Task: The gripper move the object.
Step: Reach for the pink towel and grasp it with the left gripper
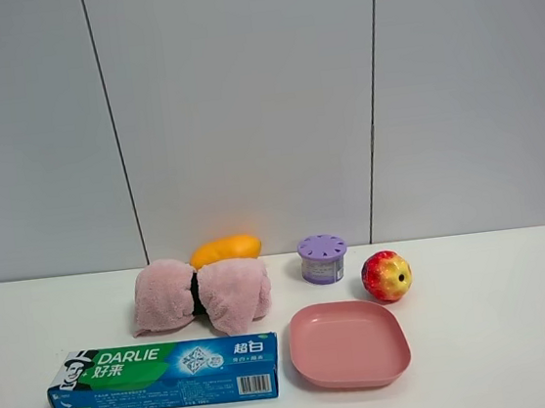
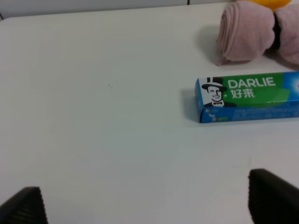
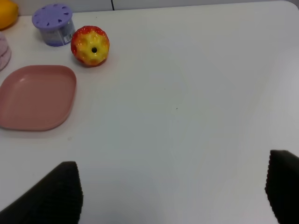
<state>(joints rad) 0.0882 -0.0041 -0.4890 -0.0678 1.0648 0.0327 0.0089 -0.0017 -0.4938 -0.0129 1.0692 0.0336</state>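
Towel [image 1: 202,296] sat toward the back of the table [image 1: 506,355], left of centre from the high cam. It was pale pink, fluffy, rolled & pinched in the middle by a black band [image 1: 195,294], so it bulged out both sides like a bow. An orange-yellow fruit [image 1: 225,250] lay just behind it, touching or not, couldn't tell. Toothpaste box [image 1: 164,374] lay in front of it, near but apart. To the towel's right, w/ a small gap, was the pink plate [image 1: 349,343]. Behind that stood a purple tub [image 1: 322,258] & an apple [image 1: 386,276], close together.

Left claw [image 2: 148,203] was released, fingers spread wide w/ only bare tabletop btwn them, gripping nothing. Towel was well apart from it, out ahead & off to one side, past the end of the toothpaste box. Right claw [image 3: 168,191] was likewise spread wide & held nothing. From its wrist cam just a sliver of towel showed at the frame edge, beyond the plate, well apart from that claw too.
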